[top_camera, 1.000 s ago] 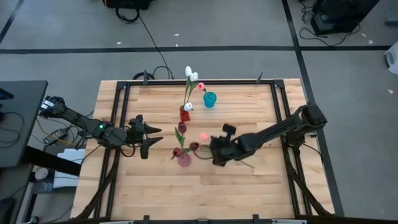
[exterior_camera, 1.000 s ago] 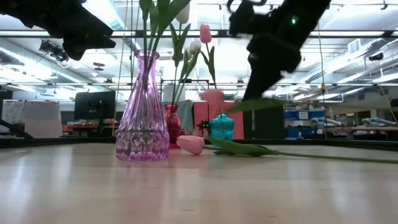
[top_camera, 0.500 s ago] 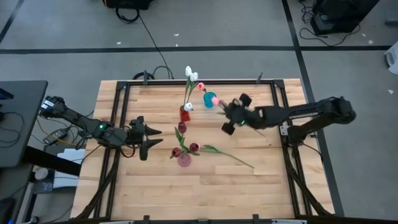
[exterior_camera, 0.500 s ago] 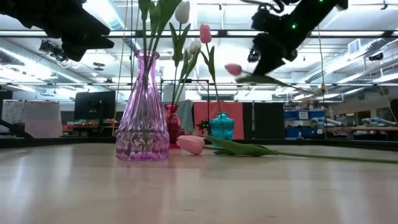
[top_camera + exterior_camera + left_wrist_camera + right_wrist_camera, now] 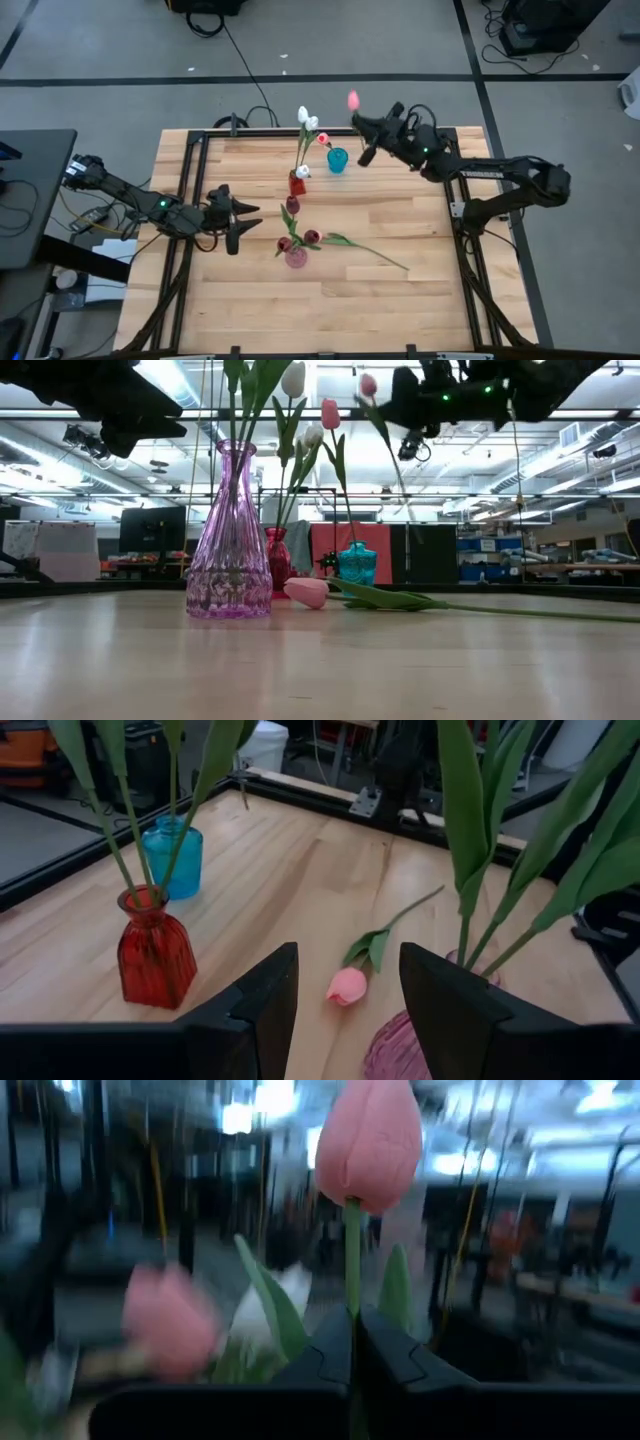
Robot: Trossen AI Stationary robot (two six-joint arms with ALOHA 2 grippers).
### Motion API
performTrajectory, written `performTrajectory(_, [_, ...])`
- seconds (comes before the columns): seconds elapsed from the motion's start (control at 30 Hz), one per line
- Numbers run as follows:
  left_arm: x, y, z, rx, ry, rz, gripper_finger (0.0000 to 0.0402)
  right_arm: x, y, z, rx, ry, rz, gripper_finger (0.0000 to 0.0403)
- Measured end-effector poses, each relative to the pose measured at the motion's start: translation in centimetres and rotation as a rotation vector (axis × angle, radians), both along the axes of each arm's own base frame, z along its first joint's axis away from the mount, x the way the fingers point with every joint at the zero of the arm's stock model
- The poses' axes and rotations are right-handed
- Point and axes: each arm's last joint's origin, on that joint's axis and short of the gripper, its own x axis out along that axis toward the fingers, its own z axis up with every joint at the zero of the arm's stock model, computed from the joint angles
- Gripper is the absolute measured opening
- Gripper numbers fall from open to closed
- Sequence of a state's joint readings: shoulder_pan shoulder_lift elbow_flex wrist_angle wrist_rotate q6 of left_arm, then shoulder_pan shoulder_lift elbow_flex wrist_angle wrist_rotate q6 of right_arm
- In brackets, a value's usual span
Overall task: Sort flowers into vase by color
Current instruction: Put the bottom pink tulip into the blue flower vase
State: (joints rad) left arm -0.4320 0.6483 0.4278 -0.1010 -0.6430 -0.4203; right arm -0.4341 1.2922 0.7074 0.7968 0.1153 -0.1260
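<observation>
My right gripper (image 5: 362,124) pinches a pink tulip (image 5: 353,99) by its thin stem near the table's (image 5: 420,290) far edge. It looks light and floppy, so I'd grip low on the stem. My left gripper (image 5: 243,222) waits open.

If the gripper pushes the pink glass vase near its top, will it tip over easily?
Probably it resists somewhat: the pink vase widens toward its base. Still, its narrow neck carries tall tulip stems, so a high push may rock it. Being apparently glass, it could slide on the wooden table and looks breakable.

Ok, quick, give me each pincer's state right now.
Left pincer: open, holding nothing.
Right pincer: shut on a pink tulip, lifted over the table's far edge.
</observation>
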Motion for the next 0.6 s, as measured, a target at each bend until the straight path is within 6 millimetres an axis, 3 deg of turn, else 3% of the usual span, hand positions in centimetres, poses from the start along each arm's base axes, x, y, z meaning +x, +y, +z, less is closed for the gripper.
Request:
performTrajectory(0.17, [0.0, 0.1, 0.1, 0.002, -0.015, 0.025, 0.0182, 0.6, -1.8, -0.4, -0.008, -0.201, 0.050, 0.0014])
performTrajectory(0.4, [0.1, 0.1, 0.3, -0.007, -0.037, 0.039, 0.0182, 2.5, -3.9, -1.8, -0.020, -0.279, 0.052, 0.0014])
performTrajectory(0.6, [0.0, 0.1, 0.0, -0.015, -0.010, 0.045, 0.0182, 4.1, -4.9, -1.5, -0.043, -0.300, 0.074, 0.0014])
